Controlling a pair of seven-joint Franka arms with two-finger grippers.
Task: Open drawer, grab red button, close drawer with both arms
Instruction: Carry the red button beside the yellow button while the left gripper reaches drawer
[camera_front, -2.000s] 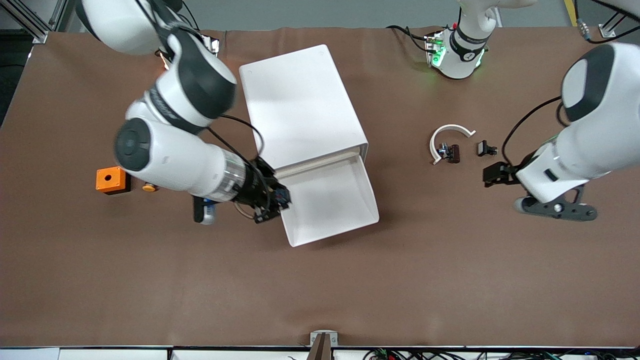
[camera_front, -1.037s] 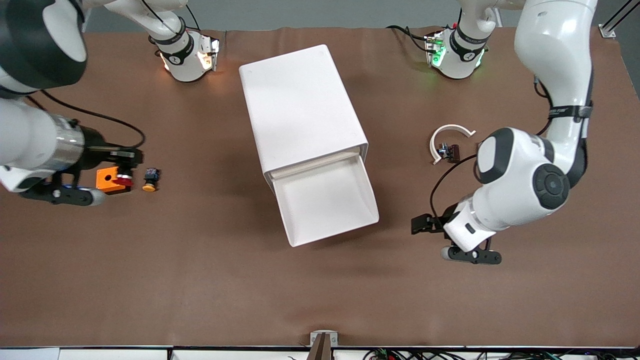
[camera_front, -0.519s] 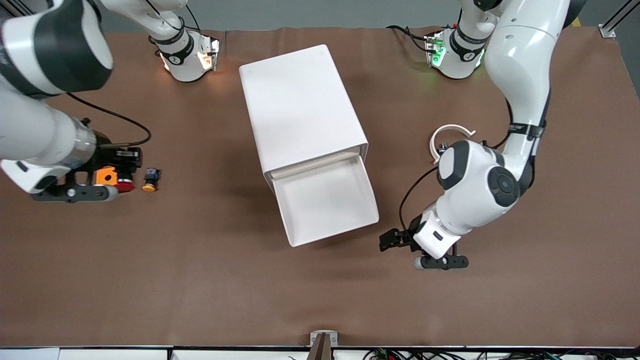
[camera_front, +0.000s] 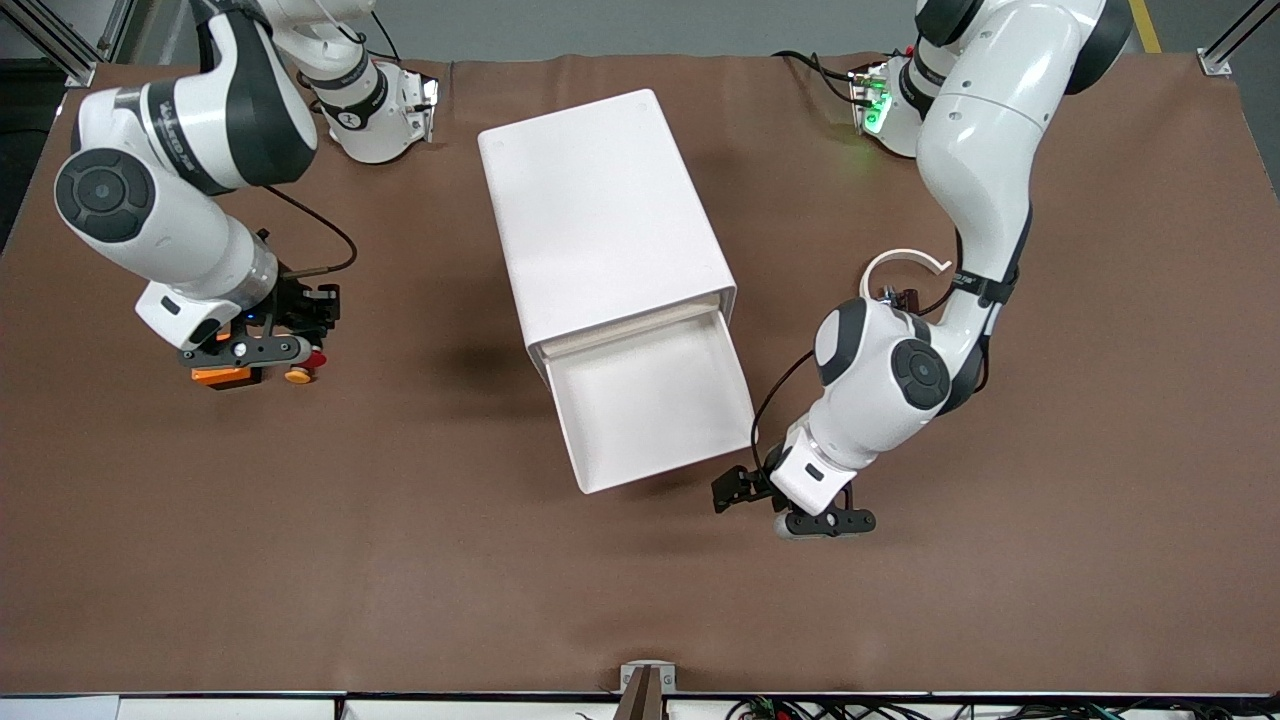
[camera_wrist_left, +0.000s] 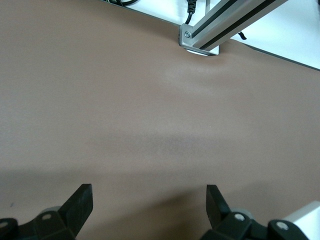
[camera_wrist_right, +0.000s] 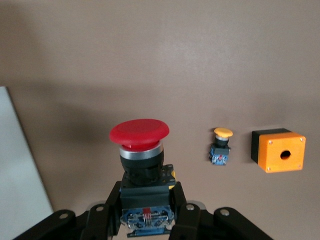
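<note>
Right gripper (camera_wrist_right: 145, 220) clamped on red mushroom-cap push button (camera_wrist_right: 140, 150), up over orange holed cube (camera_front: 222, 375). Left gripper (camera_front: 735, 490) wide, empty, by front corner of open white plastic top drawer (camera_front: 650, 410). Step: closing; next, push front inward.

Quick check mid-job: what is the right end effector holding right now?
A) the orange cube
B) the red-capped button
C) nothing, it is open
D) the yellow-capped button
B: in the right wrist view the right end effector is shut on the red-capped button, while the yellow-capped button and the orange cube lie on the table below.
</note>
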